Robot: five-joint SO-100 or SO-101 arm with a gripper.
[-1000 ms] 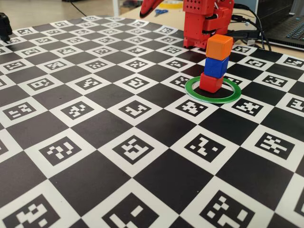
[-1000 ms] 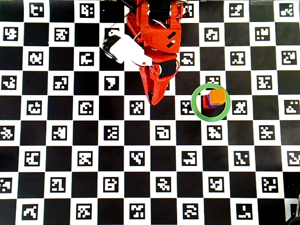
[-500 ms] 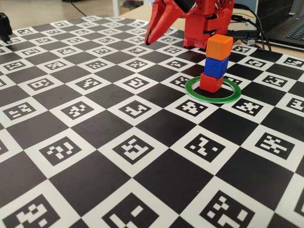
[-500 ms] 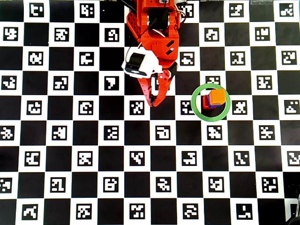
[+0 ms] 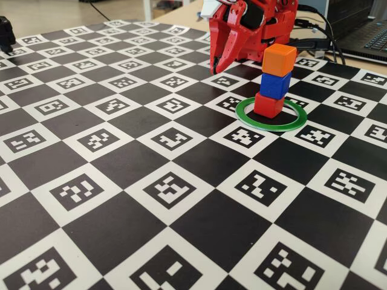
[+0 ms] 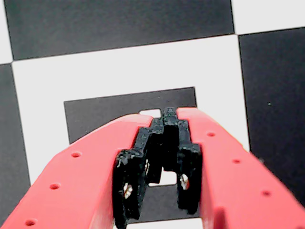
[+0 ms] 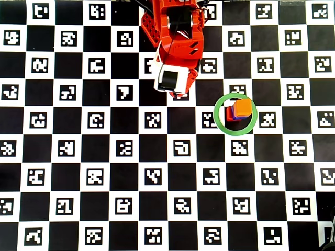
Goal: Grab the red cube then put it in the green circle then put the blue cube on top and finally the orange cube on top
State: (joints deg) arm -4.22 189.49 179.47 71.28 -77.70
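Observation:
The red cube [image 5: 268, 105] sits inside the green circle [image 5: 270, 128]. The blue cube [image 5: 275, 84] is on top of it and the orange cube [image 5: 279, 59] on top of that, slightly twisted. In the overhead view the orange cube [image 7: 242, 107] covers most of the stack inside the green circle [image 7: 216, 115]. My gripper [image 5: 214, 63] is shut and empty, behind and to the left of the stack, clear of it. In the wrist view the gripper [image 6: 164, 114] points down at a marker square with the jaws meeting at the tips. No cube shows there.
The table is a black-and-white checkerboard mat [image 5: 121, 181] with printed markers. The red arm base [image 7: 175, 31] stands at the top centre of the overhead view. A laptop and cables [image 5: 357, 30] lie at the back right. A black object [image 5: 5, 33] stands at the far left.

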